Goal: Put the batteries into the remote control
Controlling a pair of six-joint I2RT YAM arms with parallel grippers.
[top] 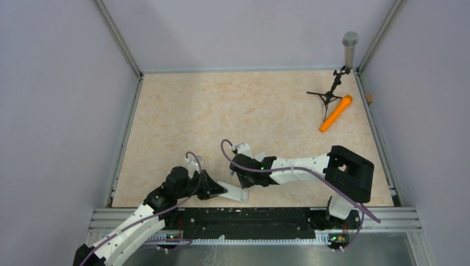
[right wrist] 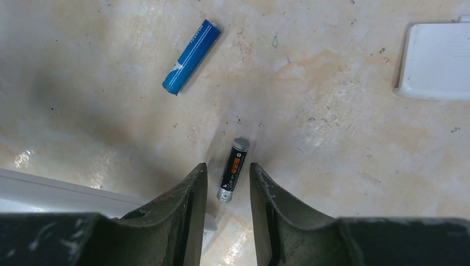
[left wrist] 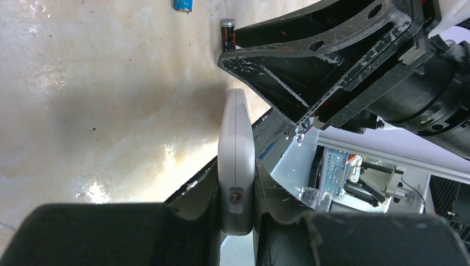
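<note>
the remote control (left wrist: 236,127) is clamped edge-on by the left gripper (left wrist: 237,185), whose fingers (left wrist: 188,202) are closed against its two broad faces; it is held at the near edge of the table (top: 221,111), about midway across, and whether it touches the table cannot be told. the right gripper (right wrist: 227,169) is lowered just beside it, over the dark battery (right wrist: 236,159), which is laid flat on the table in the narrow gap between the fingers (right wrist: 188,210). these are parted only a little, and a sliver of table is seen on either side of the battery, so nothing is gripped. the blue battery (right wrist: 191,56) is also laid flat, near the dark one but apart from it. a flat white piece (right wrist: 438,61) is seen on the table close by. an orange microphone (top: 336,113) is laid at the far right, beside a small stand (top: 328,97)
</note>
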